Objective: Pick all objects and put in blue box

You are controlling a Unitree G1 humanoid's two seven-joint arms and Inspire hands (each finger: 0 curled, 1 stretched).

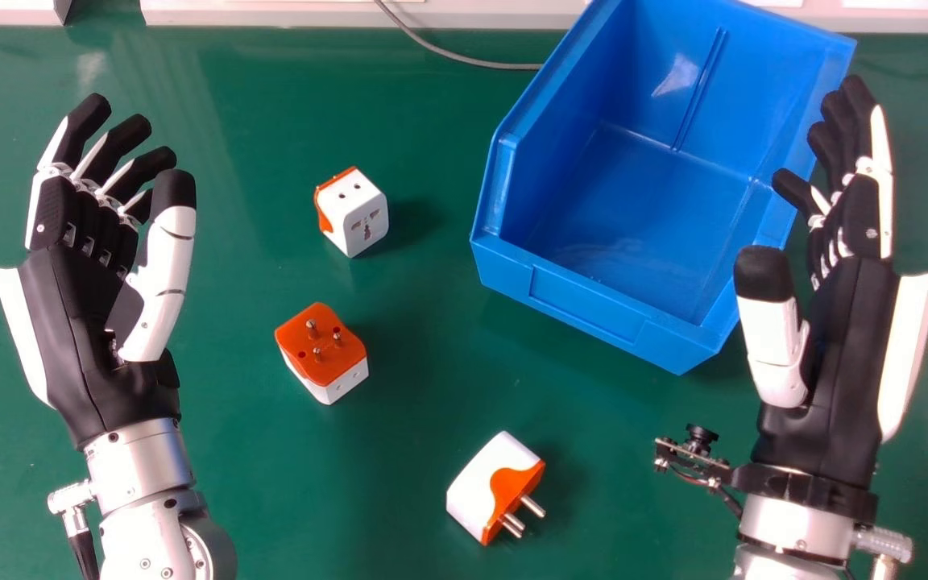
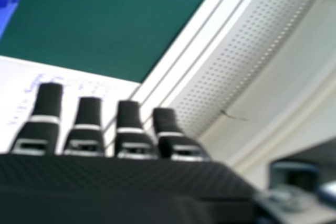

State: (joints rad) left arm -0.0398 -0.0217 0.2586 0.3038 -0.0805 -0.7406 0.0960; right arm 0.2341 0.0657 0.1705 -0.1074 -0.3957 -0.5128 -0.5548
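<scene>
Your right hand (image 1: 843, 338) is empty, fingers relaxed, beside the blue box (image 1: 593, 298). You're at the picking stage: three plug adapters (image 1: 327, 350) lie between it and your empty, loosely open left hand (image 1: 69, 338); next, reach inward for one.

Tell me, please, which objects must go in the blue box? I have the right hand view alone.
Observer: Three: a far adapter, a middle adapter and a near adapter lie on the green table, outside the blue box.

Operator: Thank you. In which direction do the pins of the middle one point?

Observer: Upward, from its orange face.

Operator: And the left hand, does it hold something already?

Observer: No, the left hand is open, with nothing in it, at the left of the head view.
</scene>
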